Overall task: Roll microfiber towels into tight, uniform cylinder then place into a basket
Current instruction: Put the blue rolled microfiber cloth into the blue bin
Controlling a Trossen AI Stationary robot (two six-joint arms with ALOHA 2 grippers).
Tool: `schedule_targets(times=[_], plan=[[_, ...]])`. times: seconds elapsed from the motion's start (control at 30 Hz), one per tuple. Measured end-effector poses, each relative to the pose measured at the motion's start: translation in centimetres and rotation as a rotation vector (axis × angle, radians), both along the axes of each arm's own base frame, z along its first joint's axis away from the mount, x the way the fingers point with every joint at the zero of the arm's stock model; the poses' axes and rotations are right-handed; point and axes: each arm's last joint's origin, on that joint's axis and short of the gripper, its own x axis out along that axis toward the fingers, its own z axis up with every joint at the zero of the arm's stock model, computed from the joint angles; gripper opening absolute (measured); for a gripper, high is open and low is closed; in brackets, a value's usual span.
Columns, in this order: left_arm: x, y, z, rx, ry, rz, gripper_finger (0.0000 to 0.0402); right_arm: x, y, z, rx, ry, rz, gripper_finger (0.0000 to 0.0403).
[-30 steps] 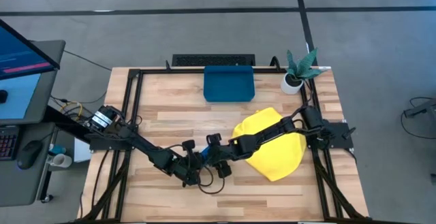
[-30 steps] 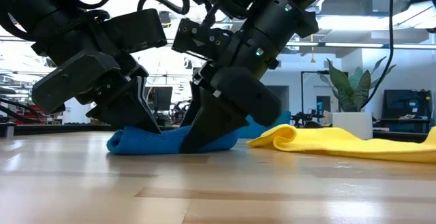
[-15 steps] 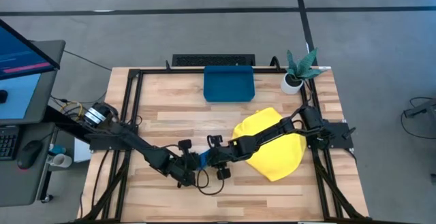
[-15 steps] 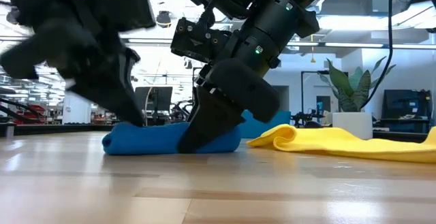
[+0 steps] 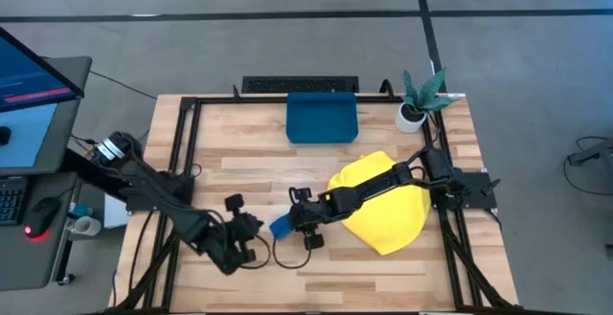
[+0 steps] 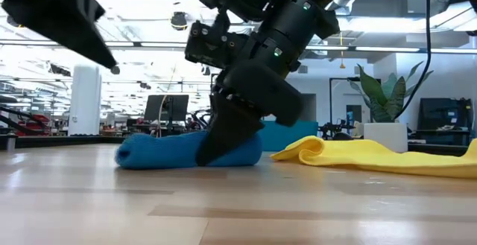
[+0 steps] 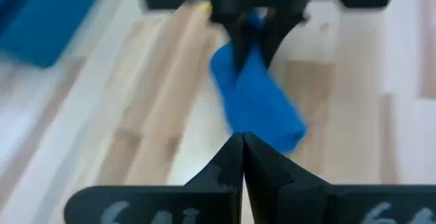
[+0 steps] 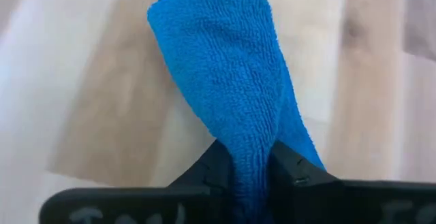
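The blue microfiber towel is rolled into a short cylinder and lies on the table in front of centre. My right gripper is shut on it near its middle. My left gripper is shut and holds nothing. It stands a little left of the roll and is raised off the table. The yellow towel lies crumpled on the table's right part, under my right arm. The dark teal basket sits at the far edge, near the middle. My right gripper pinches the roll near its middle between its two fingers, and the cloth is squeezed narrow there. The fingers slant down from the table's right side and lie along the roll. The rest of the roll lies on the table.
A small white pot with a green plant stands at the far right corner. Black frame rails run along the table's edges. Bare wood lies between the roll and the basket.
My left gripper has drawn away from the roll's left end toward the table's left edge and has risen clear of it. My right gripper has stayed near the roll's middle. The roll has stayed on the table.
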Motion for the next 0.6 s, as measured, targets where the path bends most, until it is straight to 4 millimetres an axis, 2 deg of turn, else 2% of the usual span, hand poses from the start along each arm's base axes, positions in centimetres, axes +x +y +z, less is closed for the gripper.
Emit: schedule_targets(times=[0.23,0.6], plan=[[-1.1,-0.1,0.3,-0.027,-0.011,0.055,0.0002,-0.3,-3.3,2.2,-0.056,0.016,0.001,0.0056],[-1.4,-0.3,0.2,-0.043,0.006,0.055,0.0002,-1.7,-11.5,9.8,-0.093,-0.104,-0.118,0.0057]])
